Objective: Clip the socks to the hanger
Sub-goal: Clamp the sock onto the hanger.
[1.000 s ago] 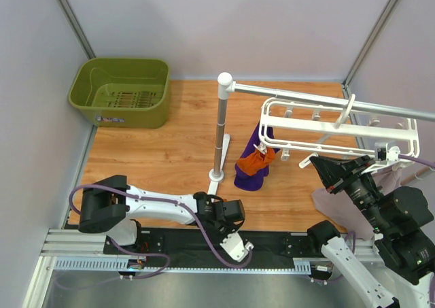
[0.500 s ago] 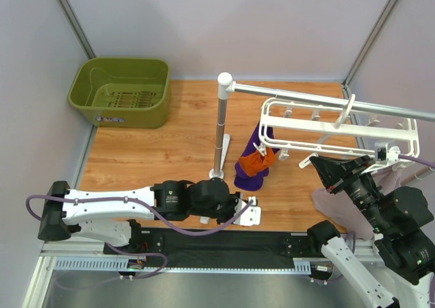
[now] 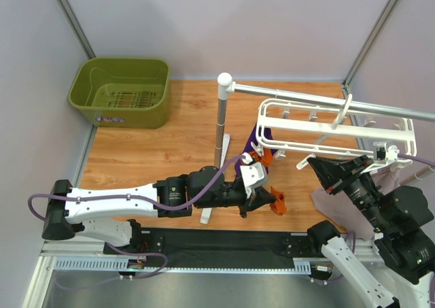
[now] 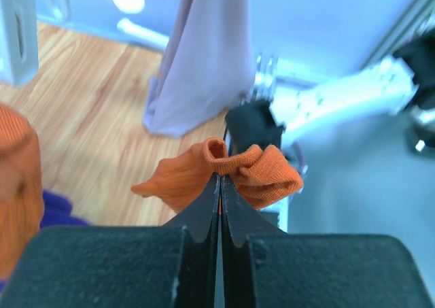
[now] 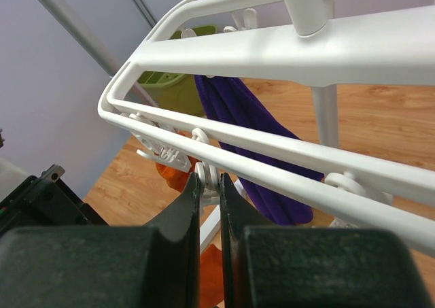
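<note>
Nearest: left gripper [image 4: 219, 185] jaws pressed together, pinching first orange sock [image 4: 228, 172] by bunched edge. Sock held clear of wooden table [image 3: 149, 151], near white post [image 3: 221, 124]. Right gripper [image 5: 209, 179] jaws narrow, nipping white clip [image 5: 207, 174] under near bar of hanger [image 3: 340, 128]. Pale lilac cloth [image 3: 336, 206] droops beside right arm. Further back: second orange sock [image 3: 264, 157] hangs at hanger's left end against dark purple cloth [image 5: 238, 111]. Hanger hooked over silver rail [image 3: 292, 94]. Farthest: green basket [image 3: 122, 94], far left corner.
</note>
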Controlling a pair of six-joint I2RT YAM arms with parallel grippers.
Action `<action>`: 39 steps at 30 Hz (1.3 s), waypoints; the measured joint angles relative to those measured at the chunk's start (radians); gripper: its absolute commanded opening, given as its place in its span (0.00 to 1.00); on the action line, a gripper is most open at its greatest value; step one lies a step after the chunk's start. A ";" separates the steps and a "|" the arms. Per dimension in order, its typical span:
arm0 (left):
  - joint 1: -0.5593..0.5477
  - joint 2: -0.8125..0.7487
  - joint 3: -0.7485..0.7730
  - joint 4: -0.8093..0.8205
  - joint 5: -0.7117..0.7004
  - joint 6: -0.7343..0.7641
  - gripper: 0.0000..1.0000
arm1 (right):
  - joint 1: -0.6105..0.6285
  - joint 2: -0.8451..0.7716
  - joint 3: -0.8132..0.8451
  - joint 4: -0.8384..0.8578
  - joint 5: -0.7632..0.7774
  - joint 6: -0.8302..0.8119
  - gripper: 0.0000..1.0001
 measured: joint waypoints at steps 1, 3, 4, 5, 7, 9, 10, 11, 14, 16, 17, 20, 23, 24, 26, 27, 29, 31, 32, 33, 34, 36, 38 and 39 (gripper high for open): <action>0.003 0.011 0.003 0.029 -0.003 -0.022 0.00 | 0.000 0.000 0.002 -0.001 -0.003 0.003 0.00; 0.016 0.028 0.003 0.087 -0.005 -0.068 0.00 | 0.000 0.002 0.006 -0.002 -0.010 0.004 0.00; 0.024 0.035 0.003 0.110 -0.005 -0.084 0.00 | 0.000 0.003 0.007 -0.002 -0.012 0.005 0.00; 0.034 0.043 0.003 0.137 -0.004 -0.106 0.00 | 0.000 0.004 0.008 -0.003 -0.014 0.006 0.00; 0.050 0.060 0.005 0.188 -0.003 -0.140 0.00 | 0.000 0.006 0.010 -0.004 -0.020 0.007 0.00; 0.063 0.082 0.015 0.225 0.004 -0.162 0.00 | 0.000 0.007 0.010 -0.004 -0.023 0.007 0.00; 0.066 0.092 0.019 0.246 0.012 -0.169 0.00 | 0.000 0.008 0.010 -0.004 -0.024 0.008 0.00; 0.068 0.101 0.020 0.266 0.020 -0.175 0.00 | 0.000 0.009 0.011 -0.004 -0.027 0.008 0.00; 0.076 0.109 0.021 0.306 0.045 -0.186 0.00 | 0.000 0.013 0.013 -0.005 -0.031 0.008 0.00; 0.086 0.110 0.021 0.325 0.070 -0.190 0.00 | 0.000 0.016 0.018 -0.006 -0.032 0.008 0.00; 0.094 0.110 0.022 0.338 0.079 -0.192 0.00 | 0.000 0.017 0.019 -0.007 -0.033 0.008 0.00; 0.117 0.110 0.022 0.365 0.100 -0.192 0.00 | 0.000 0.017 0.022 -0.010 -0.036 0.008 0.00; 0.137 0.110 0.022 0.381 0.116 -0.194 0.00 | 0.000 0.017 0.023 -0.012 -0.037 0.008 0.00; 0.142 0.110 0.022 0.387 0.122 -0.194 0.00 | 0.000 0.017 0.023 -0.013 -0.037 0.008 0.00; 0.148 0.110 0.022 0.391 0.130 -0.194 0.00 | 0.000 0.017 0.023 -0.013 -0.037 0.007 0.00; 0.151 0.110 0.022 0.393 0.134 -0.194 0.00 | 0.000 0.017 0.023 -0.013 -0.037 0.008 0.00; 0.156 0.110 0.022 0.398 0.142 -0.194 0.00 | 0.000 0.017 0.024 -0.013 -0.037 0.008 0.00; 0.157 0.110 0.022 0.400 0.148 -0.193 0.00 | 0.000 0.017 0.026 -0.015 -0.037 0.008 0.00; 0.158 0.110 0.022 0.400 0.149 -0.193 0.00 | 0.000 0.017 0.027 -0.017 -0.037 0.008 0.00; 0.158 0.110 0.022 0.400 0.152 -0.191 0.00 | 0.000 0.017 0.030 -0.021 -0.036 0.008 0.00; 0.158 0.110 0.022 0.399 0.154 -0.190 0.00 | 0.000 0.017 0.034 -0.024 -0.037 0.008 0.00; 0.158 0.110 0.022 0.399 0.164 -0.184 0.00 | 0.000 0.017 0.041 -0.032 -0.037 0.008 0.00; 0.158 0.110 0.022 0.394 0.177 -0.174 0.00 | 0.000 0.017 0.047 -0.040 -0.037 0.008 0.00; 0.158 0.110 0.023 0.389 0.185 -0.165 0.00 | 0.000 0.017 0.050 -0.043 -0.037 0.008 0.00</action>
